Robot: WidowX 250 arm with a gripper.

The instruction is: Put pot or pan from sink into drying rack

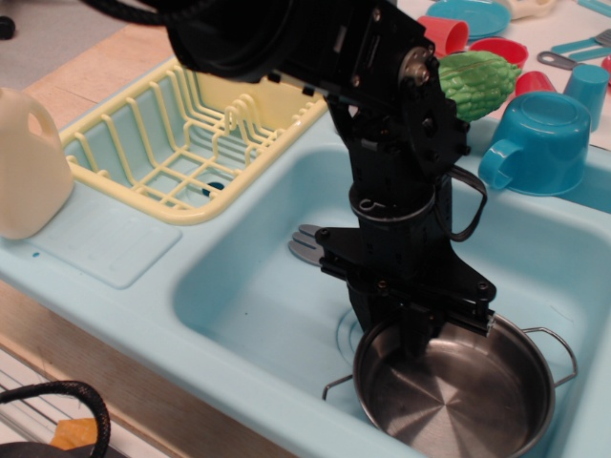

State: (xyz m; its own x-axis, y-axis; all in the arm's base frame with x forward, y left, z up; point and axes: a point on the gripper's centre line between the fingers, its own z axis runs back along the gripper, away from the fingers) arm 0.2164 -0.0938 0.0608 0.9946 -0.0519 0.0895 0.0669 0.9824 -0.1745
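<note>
The shiny steel pot [468, 401] with two wire loop handles sits in the front right of the light blue sink [239, 286]. My black gripper [389, 329] points down at the pot's back left rim. One finger is outside the rim and one inside, drawn close together on the rim. The pale yellow drying rack [143, 153] stands on the counter to the left of the sink, partly hidden by my arm at its far end.
A grey plastic fork [304, 243] lies in the sink behind the gripper. A cream jug [29, 162] stands at the left of the rack. A blue cup [539, 143], a green toy vegetable [474, 81] and red cups [444, 33] stand behind the sink.
</note>
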